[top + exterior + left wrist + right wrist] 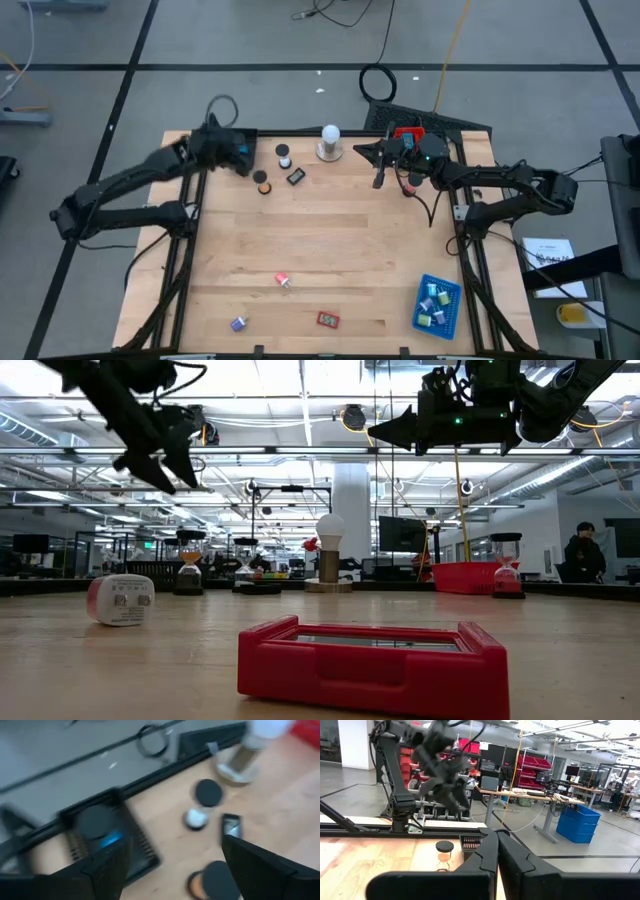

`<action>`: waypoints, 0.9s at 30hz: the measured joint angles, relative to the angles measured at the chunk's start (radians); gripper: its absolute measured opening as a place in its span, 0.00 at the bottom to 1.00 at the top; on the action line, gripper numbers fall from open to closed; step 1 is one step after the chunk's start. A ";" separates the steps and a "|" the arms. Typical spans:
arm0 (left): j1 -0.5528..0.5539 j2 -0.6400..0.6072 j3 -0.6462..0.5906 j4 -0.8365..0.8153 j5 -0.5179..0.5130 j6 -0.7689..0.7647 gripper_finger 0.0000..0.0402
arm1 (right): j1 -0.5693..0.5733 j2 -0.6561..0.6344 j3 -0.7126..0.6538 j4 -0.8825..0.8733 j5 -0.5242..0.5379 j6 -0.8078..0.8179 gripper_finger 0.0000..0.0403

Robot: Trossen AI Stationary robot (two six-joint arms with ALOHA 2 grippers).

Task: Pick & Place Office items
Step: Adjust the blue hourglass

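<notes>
**Office items scattered front and back; left gripper spread wide, right gripper shut and empty**

Near the front edge of the wooden table (330, 240) lie three loose pieces: a small pink-and-white plug adapter, a purple piece (239, 323) and a flat red block (328, 319). In the low view the red block (372, 665) sits closest to the camera, with the white adapter (121, 599) off to one side behind it. At the front right corner a blue tray (437, 305) holds several small teal and white pieces.

Toward the back, three more items sit close together: a small white-and-black hourglass-like piece (284, 155), an orange-and-black one (262, 184) and a small black block (295, 176). Just beside them, at the back edge, stands a white ball on a round grey base (329, 142).

The left gripper (243, 160) hangs above the back left corner, just beside that cluster, its fingers (107, 870) wide apart with nothing between them; a black tray (107, 845) at the table's corner shows below it in the left wrist view. The right gripper (365, 152) is raised over the back right area, near a red tray (407, 133), its fingers (485, 855) pressed together and holding nothing.

A person (584, 553) stands in the room far behind the table.
</notes>
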 joint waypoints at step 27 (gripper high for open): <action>0.408 0.601 0.344 -0.249 0.148 0.325 0.87 | 0.016 0.000 0.000 0.007 -0.001 -0.003 0.00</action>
